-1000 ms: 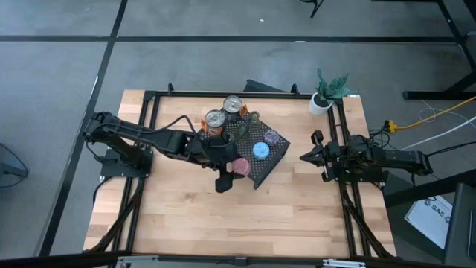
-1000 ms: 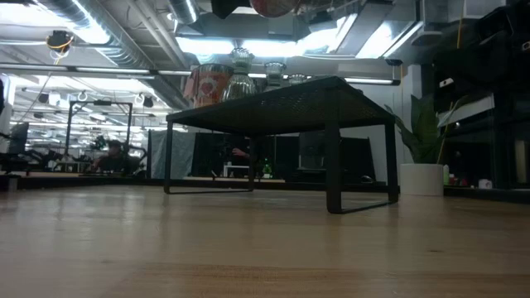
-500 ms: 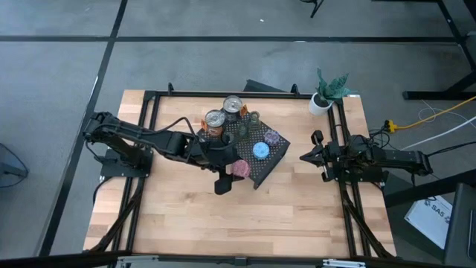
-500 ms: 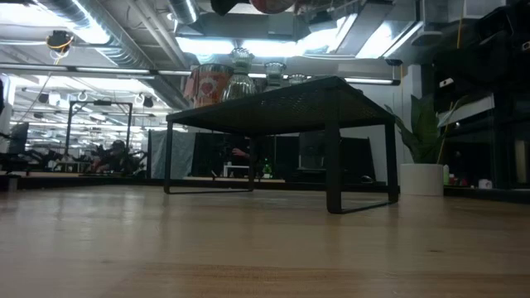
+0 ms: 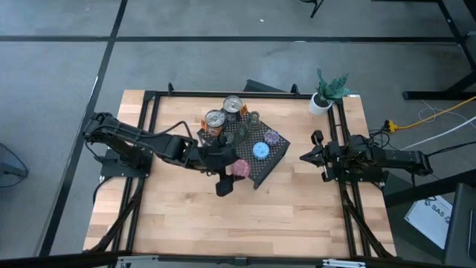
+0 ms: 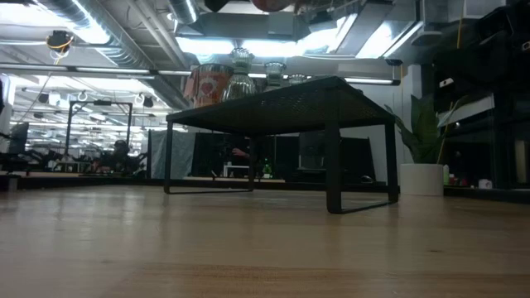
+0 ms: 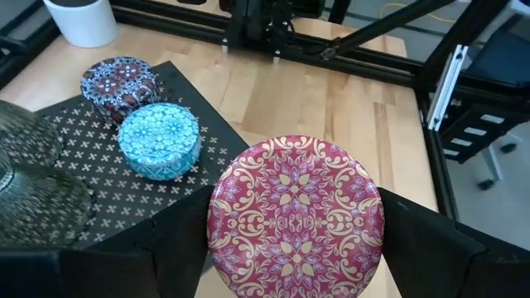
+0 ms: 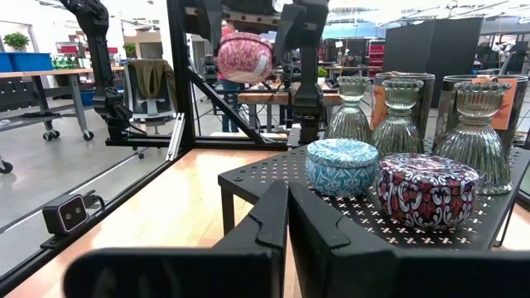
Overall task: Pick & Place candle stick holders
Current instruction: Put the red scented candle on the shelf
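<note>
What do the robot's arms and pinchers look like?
Both arms are black, built from chunky jointed pieces. The left arm has a thin black cable looping over it. Each ends in a gripper with two flat, wedge-shaped black fingers: the left gripper and the right gripper. No markings show on either.

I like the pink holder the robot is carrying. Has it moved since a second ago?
Yes, a tiny bit. In the high view the left gripper holding the pink holder has barely shifted, and is still by the front-left corner of the black rack.

Bare table (image 5: 297, 216) front and right of rack (image 5: 269, 165).
</note>
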`<state>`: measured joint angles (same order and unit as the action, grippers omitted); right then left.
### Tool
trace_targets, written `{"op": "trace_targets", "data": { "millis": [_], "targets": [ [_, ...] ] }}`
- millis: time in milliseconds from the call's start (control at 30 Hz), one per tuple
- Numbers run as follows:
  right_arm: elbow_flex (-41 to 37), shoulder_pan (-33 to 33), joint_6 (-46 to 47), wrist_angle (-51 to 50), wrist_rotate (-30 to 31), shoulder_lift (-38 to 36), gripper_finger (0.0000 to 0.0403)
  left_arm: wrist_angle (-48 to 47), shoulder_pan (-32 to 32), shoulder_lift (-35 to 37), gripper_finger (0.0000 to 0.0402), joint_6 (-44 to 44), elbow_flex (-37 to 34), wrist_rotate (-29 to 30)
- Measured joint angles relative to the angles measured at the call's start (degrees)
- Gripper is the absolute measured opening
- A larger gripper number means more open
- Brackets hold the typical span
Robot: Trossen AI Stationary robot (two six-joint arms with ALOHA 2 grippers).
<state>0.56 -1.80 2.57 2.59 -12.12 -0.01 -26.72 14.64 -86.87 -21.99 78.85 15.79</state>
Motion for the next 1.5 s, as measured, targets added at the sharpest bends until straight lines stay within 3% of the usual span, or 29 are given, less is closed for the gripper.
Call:
{"op": "trace_targets", "data": {
  "millis": [900,1167,1500],
  "targets": [
    [0.0,0.0,0.0,0.0,0.0,0.0,0.0016,4.5,1.0,-2.9,0.0297,-3.4,0.0,2.8],
    [0.0,0.0,0.0,0.0,0.0,0.0,0.0016,11.2,0.6,-6.2,0.0297,-3.2,0.0,2.2],
    [0.0,0.0,0.0,0.0,0.0,0.0,0.0016,9.8,-0.5,-9.3,0.0297,-7.2,0.0,1.5]
  ]
}}
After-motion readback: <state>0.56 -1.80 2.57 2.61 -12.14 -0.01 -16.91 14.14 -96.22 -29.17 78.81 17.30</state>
